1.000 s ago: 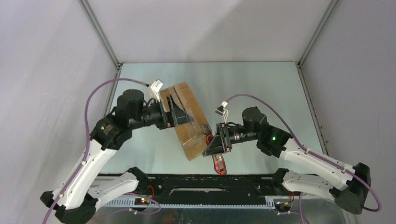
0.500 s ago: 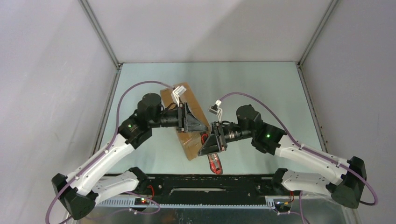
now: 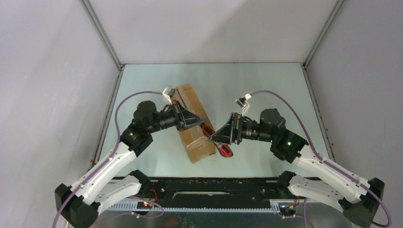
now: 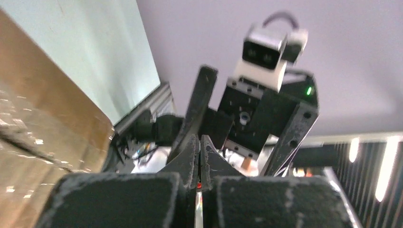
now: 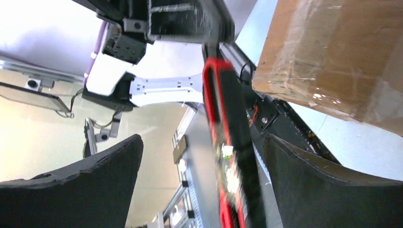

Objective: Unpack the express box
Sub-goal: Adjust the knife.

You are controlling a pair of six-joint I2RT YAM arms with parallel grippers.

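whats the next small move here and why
Probably draw the right gripper straight back off the red-and-black tool. Its jaws stand wide open on either side of it, while the left gripper is shut on its far end beside the express box, so the left alone seems to hold it.

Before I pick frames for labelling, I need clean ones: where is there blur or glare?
Top external: sharp, evenly lit, only soft shadows. Left wrist: the express box and the left fingers are out of focus, and the light strips glare at the right. Right wrist: the red-and-black tool is smeared, and the tape on the box glints.
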